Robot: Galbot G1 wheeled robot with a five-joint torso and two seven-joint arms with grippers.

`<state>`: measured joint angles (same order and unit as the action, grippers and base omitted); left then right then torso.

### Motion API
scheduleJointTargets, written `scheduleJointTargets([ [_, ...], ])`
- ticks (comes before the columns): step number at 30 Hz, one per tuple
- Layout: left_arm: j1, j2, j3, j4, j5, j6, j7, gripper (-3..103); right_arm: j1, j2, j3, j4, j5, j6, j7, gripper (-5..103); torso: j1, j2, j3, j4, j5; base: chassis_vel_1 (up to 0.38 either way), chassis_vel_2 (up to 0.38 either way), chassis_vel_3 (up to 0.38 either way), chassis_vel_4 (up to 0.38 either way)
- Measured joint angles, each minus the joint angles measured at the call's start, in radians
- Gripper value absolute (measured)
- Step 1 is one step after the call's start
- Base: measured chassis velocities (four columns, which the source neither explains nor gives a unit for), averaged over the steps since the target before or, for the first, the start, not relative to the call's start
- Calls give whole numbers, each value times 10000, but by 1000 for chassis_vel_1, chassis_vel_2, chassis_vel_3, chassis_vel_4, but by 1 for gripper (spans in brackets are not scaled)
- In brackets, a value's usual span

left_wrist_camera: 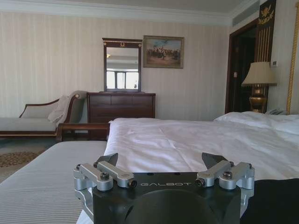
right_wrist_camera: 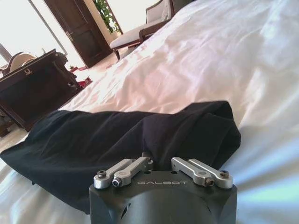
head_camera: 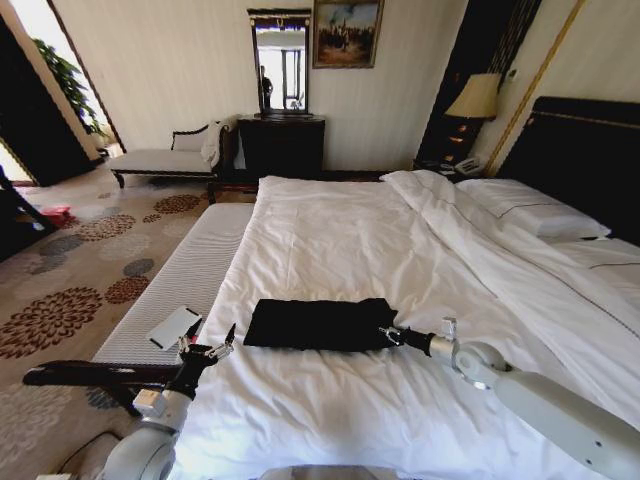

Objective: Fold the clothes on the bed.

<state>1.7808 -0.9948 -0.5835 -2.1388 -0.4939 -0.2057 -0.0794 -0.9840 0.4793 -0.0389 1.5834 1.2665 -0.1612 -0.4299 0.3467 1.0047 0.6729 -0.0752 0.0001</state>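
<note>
The bed (head_camera: 340,240) takes up most of the scene, its white duvet wrinkled, pillows far right. The top (head_camera: 318,324) lies near the near edge of the bed as a compact dark rectangle, already folded over on itself.

The main risk, as I judge it, sits at the top's right end. The right gripper (head_camera: 385,336) is at that edge, and in the right wrist view its fingers run in under the bunched black cloth (right_wrist_camera: 140,135). If it lifts or drags with cloth caught, the fold will pull open or the whole top will slide across the slippery duvet. It could also pinch duvet along with the top. Whether it actually clamps the cloth I cannot tell, since the tips are hidden.

The left gripper (head_camera: 208,349) hangs left of the top, just off the bed's left edge and apart from the cloth; its fingers (left_wrist_camera: 108,159) are spread wide and hold nothing.
</note>
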Motion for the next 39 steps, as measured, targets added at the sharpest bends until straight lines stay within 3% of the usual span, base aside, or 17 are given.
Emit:
scheduleJointTargets([
  [13,0,0,0,0,0,0,0,100,-143,-1078,717,354,207,125,38,4,0,0,0,-1,0,0,0,0,0],
  [29,0,0,0,0,0,0,0,100,-351,-2358,1381,-712,110,344,-596,4,-1,0,0,-2,0,0,0,0,0],
  [35,0,0,0,0,0,0,0,100,-320,-2538,1405,-963,-252,420,-641,4,-2,0,0,-2,0,0,0,0,0],
  [39,0,0,0,0,0,0,1,100,-321,-2399,1423,-769,-1699,853,-459,4,-1,1,0,-3,0,0,0,0,0],
])
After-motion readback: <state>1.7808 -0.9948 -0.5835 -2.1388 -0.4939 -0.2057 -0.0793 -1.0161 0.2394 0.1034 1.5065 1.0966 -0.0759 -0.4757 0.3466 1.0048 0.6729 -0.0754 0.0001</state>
